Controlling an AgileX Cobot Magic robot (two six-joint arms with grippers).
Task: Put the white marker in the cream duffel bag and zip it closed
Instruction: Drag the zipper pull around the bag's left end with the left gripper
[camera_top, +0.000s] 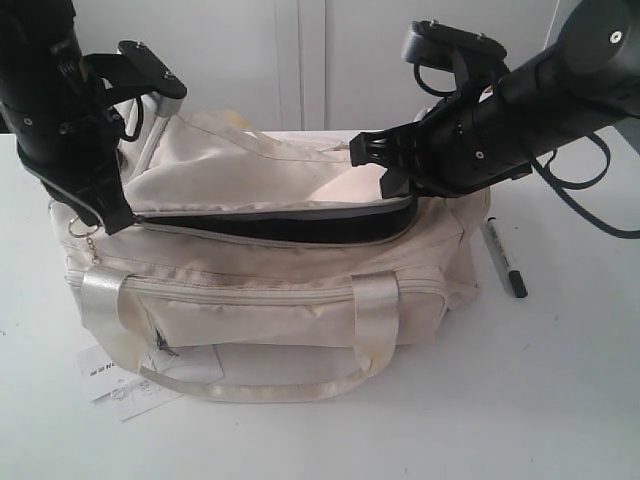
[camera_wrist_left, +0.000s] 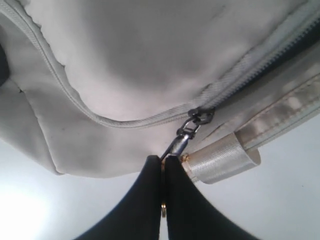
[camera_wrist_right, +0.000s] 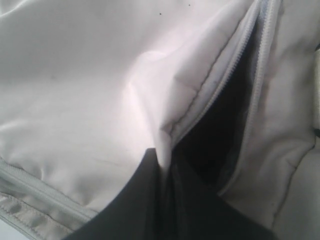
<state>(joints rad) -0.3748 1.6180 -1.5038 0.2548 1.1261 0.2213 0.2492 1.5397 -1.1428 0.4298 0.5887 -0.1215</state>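
Note:
The cream duffel bag lies on the white table with its top zipper partly undone, showing a dark slot. At the bag's left end my left gripper is shut on the metal zipper pull; its fingertips pinch the pull, and a bit of gold shows between them. My right gripper is shut on the cream flap edge at the right end of the slot, with fabric pinched between its fingers. The white marker with its black cap lies on the table to the right of the bag, apart from both grippers.
A white paper tag sticks out from under the bag's front left corner. The shiny strap handle drapes over the bag's front. Black cables loop behind the right arm. A pale wall stands behind the table.

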